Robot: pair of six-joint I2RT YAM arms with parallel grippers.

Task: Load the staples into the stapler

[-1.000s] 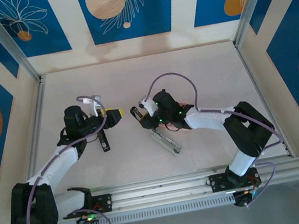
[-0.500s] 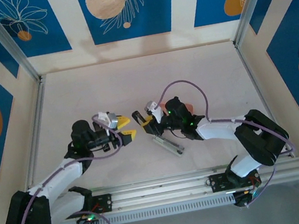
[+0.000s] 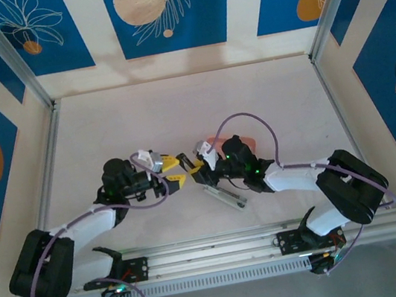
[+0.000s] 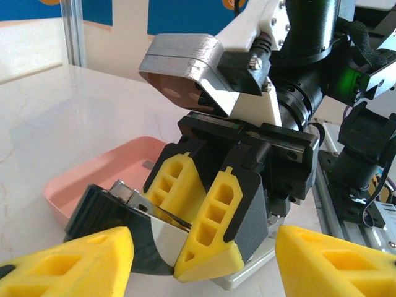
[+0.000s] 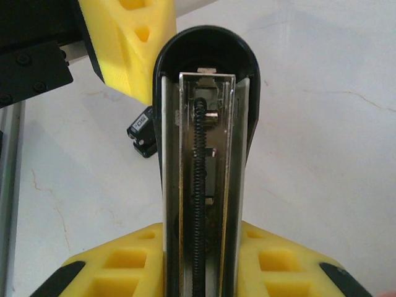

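From above, you are seeing the stapler (image 3: 226, 196) near the middle of the table's (image 3: 176, 107) near edge. Its lower bar is hanging in the air and its upper bar is tilting up into your right pincer (image 3: 194, 165). Your left pincer (image 3: 173, 173) is facing it from just beside, jaws apart. A pink tray (image 3: 251, 144) is lying just behind the right arm.

Through the left wrist camera, your left pincer (image 4: 204, 263) is standing open, its yellow fingers (image 4: 68, 269) spread wide and gripping nothing. Between them your right pincer (image 4: 201, 204) is clamping the stapler (image 4: 93, 210) by its raised bar. The pink tray (image 4: 93, 179) is sitting on the table behind.

Through the right wrist camera, your right pincer (image 5: 201, 260) is gripping the stapler (image 5: 207, 93) tightly on both sides. The open metal channel and its spring are facing you, with the black rounded end pointing away. One left pincer (image 5: 124, 37) finger is hanging just beside that end; you cannot tell whether it is touching. A small black part (image 5: 143, 133) is lying on the table beneath.
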